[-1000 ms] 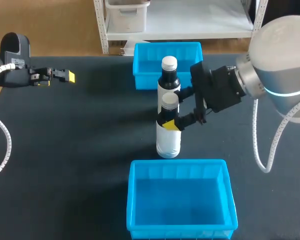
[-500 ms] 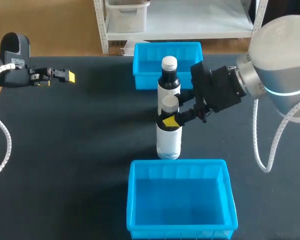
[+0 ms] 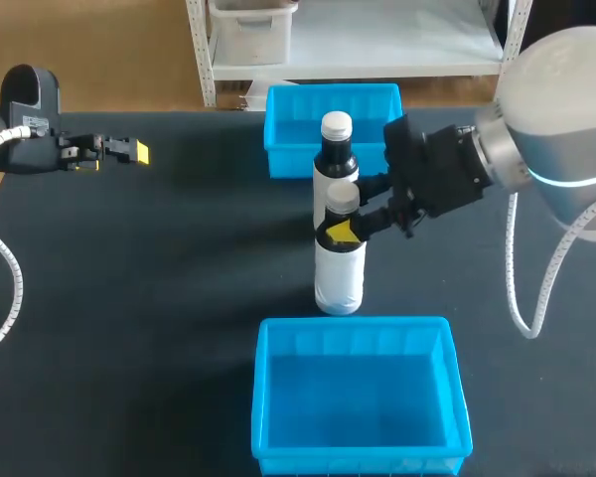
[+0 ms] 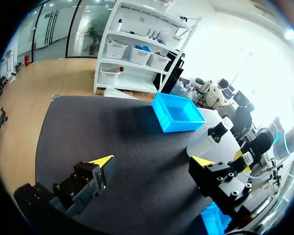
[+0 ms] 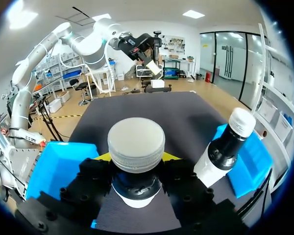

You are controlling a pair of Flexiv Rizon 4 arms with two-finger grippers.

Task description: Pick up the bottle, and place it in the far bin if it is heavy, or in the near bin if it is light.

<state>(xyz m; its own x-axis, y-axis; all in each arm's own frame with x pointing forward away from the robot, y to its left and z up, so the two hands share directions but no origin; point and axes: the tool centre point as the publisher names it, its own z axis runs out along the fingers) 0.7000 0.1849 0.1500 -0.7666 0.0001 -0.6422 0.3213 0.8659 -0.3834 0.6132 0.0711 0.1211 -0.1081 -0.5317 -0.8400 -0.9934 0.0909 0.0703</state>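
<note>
Right claw [image 3: 344, 211] gripping bottle [image 3: 339, 273] neck, fingertips [image 3: 340, 232] mostly hidden, base perhaps off table [image 3: 179, 258]

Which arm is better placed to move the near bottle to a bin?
Right. Its jaws grip the near bottle at the neck. The left arm sits far off at the table's left edge, jaws open and empty.

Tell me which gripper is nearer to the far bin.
Right. The right gripper is shut on the neck of the front bottle, just short of the far bin. The left gripper sits open far off to the left, well away from it.
</note>
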